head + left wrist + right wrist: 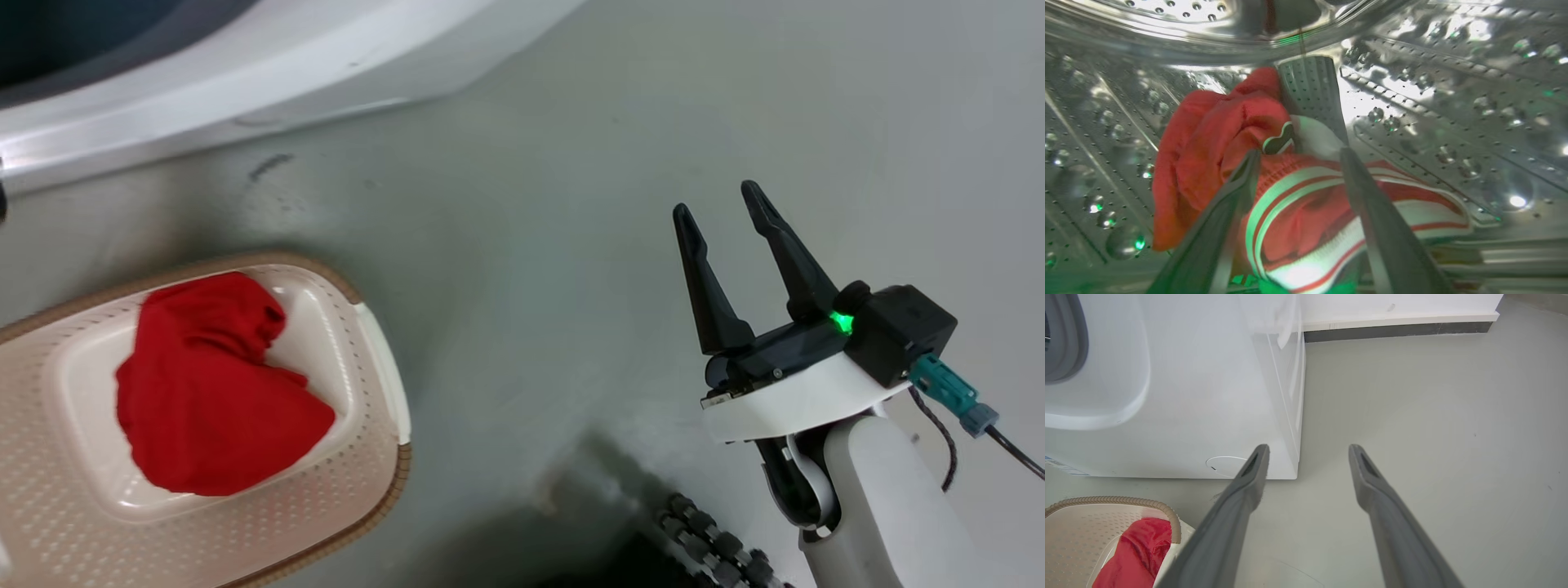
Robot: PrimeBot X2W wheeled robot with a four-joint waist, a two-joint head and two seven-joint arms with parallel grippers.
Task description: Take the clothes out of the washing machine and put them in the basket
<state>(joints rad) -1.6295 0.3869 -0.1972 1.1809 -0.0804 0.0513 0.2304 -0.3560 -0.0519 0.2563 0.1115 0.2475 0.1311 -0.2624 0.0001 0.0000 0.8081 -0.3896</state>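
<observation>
One red garment [214,388] lies bunched in the cream basket [384,457] on the floor at lower left; the same garment [1137,555] and basket [1081,526] show in the right wrist view's bottom left corner. Inside the washing machine's steel drum [1453,102] lies another piece of the clothes [1290,196], red with white stripes. My left gripper [1298,157] is open, its fingers reaching over that garment on either side of its striped band. My right gripper [722,204] hangs open and empty above the floor, right of the basket. The white washing machine [1180,396] stands beyond it.
Grey floor [531,204] stretches between the basket and my right arm. The machine's white front [204,90] runs along the top left of the head view. A wall base [1396,328] runs behind the machine. A dark ribbed part of my base [718,547] sits at the bottom.
</observation>
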